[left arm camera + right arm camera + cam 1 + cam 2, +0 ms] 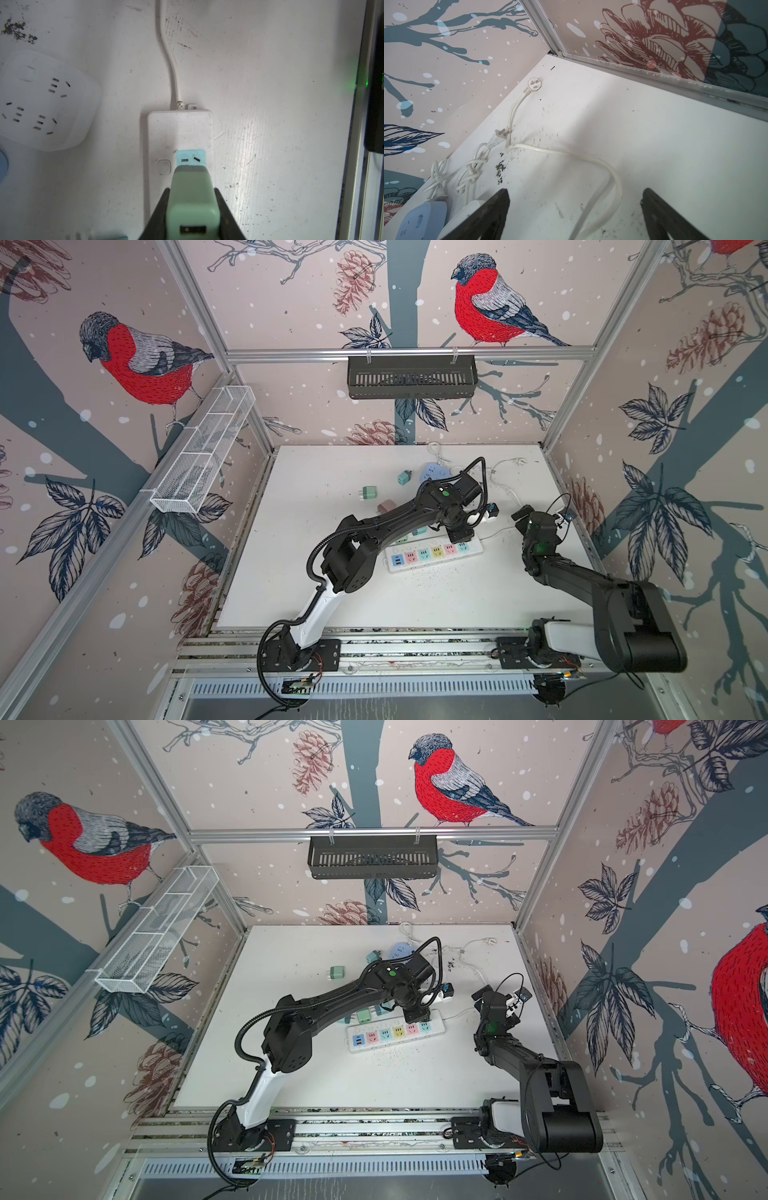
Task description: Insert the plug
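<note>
Top views, wire basket: white wire basket (203,452) hung on the side wall, split into compartments; contents couldn't be read thru the mesh.
Top views, black basket: black basket (411,377) hooked on the back rail; inside hidden behind its slotted wall.
Top views, strip: power strip (432,556) lay flat mid-table (457,601), coloured sockets in a row.
Top views, L arm: left gripper (460,536) pointed down over the strip's cord end; green plug hidden under it here.
Top views, R arm: right gripper (523,514) hung off to the right, well apart from the strip.
Top views, loose bits: loose adapters (369,492) lay behind the strip, nr a blue socket block (434,472).
L wrist, grip: left gripper (191,190) fingers (160,212) were clamped on the green plug (191,209), one on each side.
L wrist, plug vs socket: plug's front end sat over the teal socket (191,158), the last one before the strip's cord (170,54); two slots showed past it; couldn't tell if the prongs were in.
L wrist, neighbour: white socket cube (41,104) lay beside the strip, apart from it.
R wrist, fingers: right gripper (576,190) fingers (494,214) stood wide apart; only table and a loop of white cable (591,160) seen btwn them.
R wrist, cords: three-pin plug (534,84) and two-pin plug (501,134) lay nr the back corner; blue socket block sat just beside one finger.
</note>
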`<state>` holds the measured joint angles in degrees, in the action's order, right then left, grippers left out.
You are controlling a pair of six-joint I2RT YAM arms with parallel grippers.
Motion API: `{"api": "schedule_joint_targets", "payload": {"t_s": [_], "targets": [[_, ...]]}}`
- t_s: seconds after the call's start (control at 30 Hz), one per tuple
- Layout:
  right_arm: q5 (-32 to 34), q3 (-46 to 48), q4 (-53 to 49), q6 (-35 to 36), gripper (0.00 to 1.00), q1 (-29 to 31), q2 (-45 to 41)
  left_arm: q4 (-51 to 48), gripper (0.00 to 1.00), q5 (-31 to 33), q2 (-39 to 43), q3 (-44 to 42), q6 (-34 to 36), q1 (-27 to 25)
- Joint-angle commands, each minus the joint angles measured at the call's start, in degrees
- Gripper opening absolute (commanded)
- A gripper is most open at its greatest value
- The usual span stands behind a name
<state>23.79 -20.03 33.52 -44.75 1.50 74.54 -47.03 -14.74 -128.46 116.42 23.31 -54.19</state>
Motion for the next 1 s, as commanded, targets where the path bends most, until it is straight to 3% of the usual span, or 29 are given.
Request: {"api": "schedule_joint_targets", "payload": {"t_s": [0.0,0.73,0.97], "targets": [[-0.5,-0.2,1.2,0.1,1.0,0.0,0.0,-1.7,0.0,-1.2,-1.0,0.7,-0.1,0.0],[-1.0,0.0,1.5,0.2,1.0,0.0,-0.2,-0.9,0.0,0.1,-4.1,0.4,-2.9,-0.6],[-1.2,-0.1,1.6,0.3,1.0,0.1,0.1,-3.3,0.0,4.4,-5.8,3.2,-3.9,-0.7]]}}
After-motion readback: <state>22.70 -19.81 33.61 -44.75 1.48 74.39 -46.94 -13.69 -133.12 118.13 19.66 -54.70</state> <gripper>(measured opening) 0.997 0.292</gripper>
